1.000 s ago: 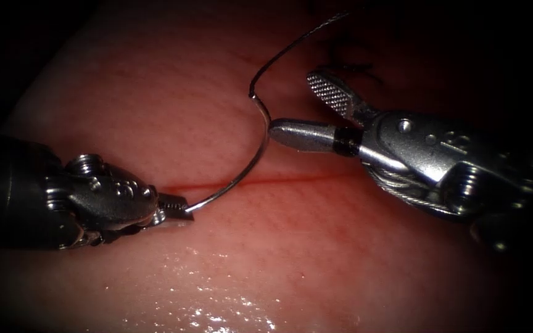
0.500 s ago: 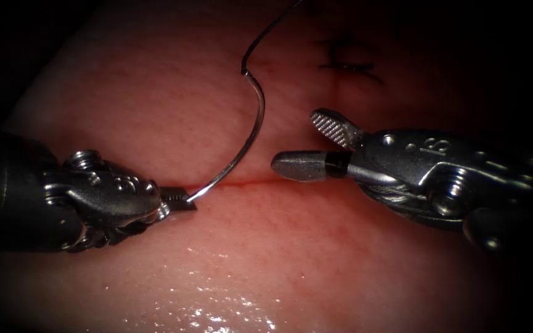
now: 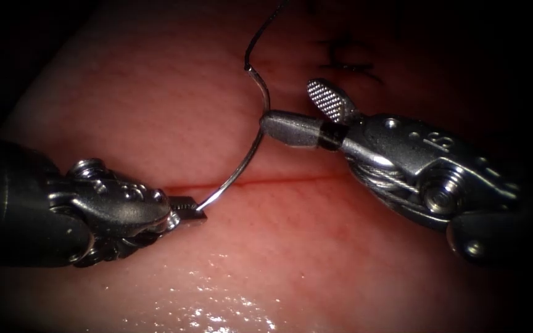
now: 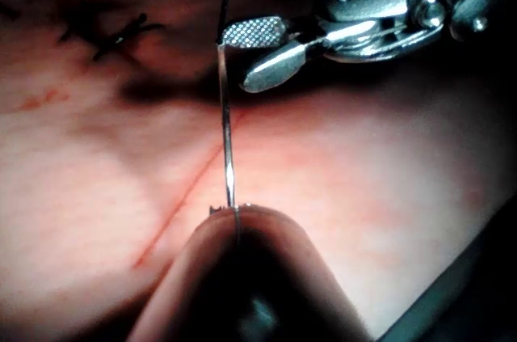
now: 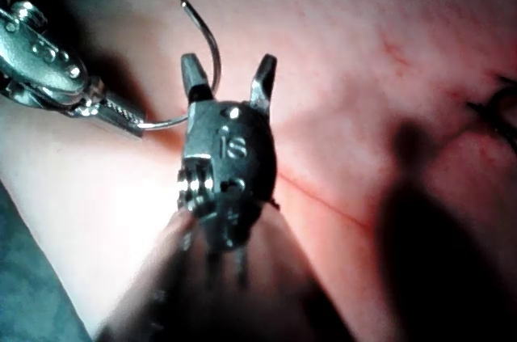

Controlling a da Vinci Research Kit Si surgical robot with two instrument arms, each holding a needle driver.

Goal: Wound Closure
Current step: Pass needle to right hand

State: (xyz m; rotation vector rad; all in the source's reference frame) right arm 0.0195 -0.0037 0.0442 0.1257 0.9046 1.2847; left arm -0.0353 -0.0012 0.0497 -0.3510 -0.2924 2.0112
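Nearest the endoscope, the wet, shiny front of the tissue (image 3: 229, 290) gives way to the cut (image 3: 291, 179), a thin red line running left to right across it. The left pincer (image 3: 189, 206) sits at the left end of that line, closed on the needle (image 3: 255, 139) at the point end of its curve. The needle is out of the tissue, arching up and to the right from that grip, over the cut. Farther back, the right pincer (image 3: 297, 114) comes in from the right with its jaws spread apart, holding nothing; the lower jaw's tip lies just short of the upper part of the needle's curve, while the ridged upper jaw stands clear behind it. In the right wrist view the two jaws (image 5: 230, 83) are splayed, with the needle (image 5: 212, 59) just beside one of them. Beyond, the thread (image 3: 260, 34) leaves the needle's far end and rises into the dark. Farthest back, dark stitches (image 3: 347, 58) sit on the tissue behind the right pincer
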